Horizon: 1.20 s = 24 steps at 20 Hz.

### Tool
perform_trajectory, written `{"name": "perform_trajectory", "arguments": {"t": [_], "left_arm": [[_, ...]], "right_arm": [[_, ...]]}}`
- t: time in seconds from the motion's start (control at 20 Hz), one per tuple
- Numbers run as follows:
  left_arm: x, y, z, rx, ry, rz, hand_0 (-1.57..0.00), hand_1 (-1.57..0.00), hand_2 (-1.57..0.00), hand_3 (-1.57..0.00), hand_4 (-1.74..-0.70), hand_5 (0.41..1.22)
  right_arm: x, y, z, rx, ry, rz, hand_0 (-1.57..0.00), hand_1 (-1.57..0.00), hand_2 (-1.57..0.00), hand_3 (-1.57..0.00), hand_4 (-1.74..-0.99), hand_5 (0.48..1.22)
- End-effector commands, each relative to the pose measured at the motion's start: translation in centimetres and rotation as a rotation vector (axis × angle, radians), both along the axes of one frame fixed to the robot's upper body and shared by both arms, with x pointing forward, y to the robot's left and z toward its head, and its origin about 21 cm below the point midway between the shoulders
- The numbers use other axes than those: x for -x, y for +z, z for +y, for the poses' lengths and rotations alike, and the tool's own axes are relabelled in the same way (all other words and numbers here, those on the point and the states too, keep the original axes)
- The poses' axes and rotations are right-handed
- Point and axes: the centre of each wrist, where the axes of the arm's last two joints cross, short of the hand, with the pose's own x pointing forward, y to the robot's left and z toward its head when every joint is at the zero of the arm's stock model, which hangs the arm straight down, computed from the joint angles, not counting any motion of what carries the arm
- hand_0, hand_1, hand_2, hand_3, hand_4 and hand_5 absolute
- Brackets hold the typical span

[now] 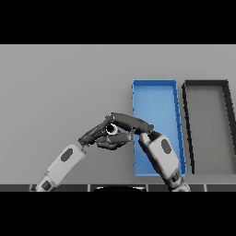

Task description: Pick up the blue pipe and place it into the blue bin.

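Nearest the robot, both hands met just left of the blue bin (155,94), over the grey counter (64,83). The left hand (94,134) reached in from the lower left with its fingers (102,126) stretched fairly straight toward the meeting point, though whether they touched anything could not be told. The right hand (129,122) lay across from the bin's left wall, its fingers curled, and between the two hands a small pale ring with a dark centre and a speck of blue showed, likely the end of the pipe (112,130); most of it was hidden. So the pipe seemed grasped beside the bin but not yet inside it: carrying it over the wall and releasing remained. Beyond, right of the bin, stood a dark bin (188,115).
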Motion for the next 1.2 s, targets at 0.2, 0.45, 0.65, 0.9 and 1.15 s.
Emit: {"name": "perform_trajectory", "arguments": {"t": [0.2, 0.45, 0.65, 0.9, 1.15], "left_arm": [[0.1, 0.2, 0.1, -0.027, 0.014, -0.001, 0.0, 0.0, 0.0, 0.0, -0.87, 0.535], [0.3, -0.1, -0.2, -0.044, 0.0, 0.019, 0.0, 0.0, 0.0, 0.0, -0.86, 0.503], [0.1, -0.1, -0.1, -0.041, 0.001, 0.015, 0.0, 0.0, 0.0, 0.0, -0.87, 0.485], [0.1, 0.3, 0.3, -0.051, 0.001, 0.012, 0.0, 0.0, 0.0, 0.0, -0.85, 0.484], [0.5, 0.5, 0.4, -0.067, 0.024, -0.008, 0.0, 0.0, 0.0, 0.0, -0.83, 0.467]], "right_arm": [[-0.7, 2.5, -0.1, -0.136, 0.068, 0.201, -1.57, -1.57, -1.57, -1.57, -1.494, 1.221], [-1.0, 7.4, -0.6, -0.189, 0.053, 0.176, -1.57, -1.57, -1.57, -1.57, -1.493, 1.221], [-2.9, 12.3, -1.5, -0.238, 0.023, 0.05, -1.57, -1.57, -1.57, -1.57, -1.496, 1.221], [-6.4, 15.1, -4.5, -0.285, -0.228, 0.004, -1.57, -1.57, -1.57, -1.57, -1.498, 1.221], [-10.4, 12.0, -9.4, -0.224, -0.503, 0.131, -1.57, -1.57, -1.57, -1.57, -1.499, 1.221]]}}
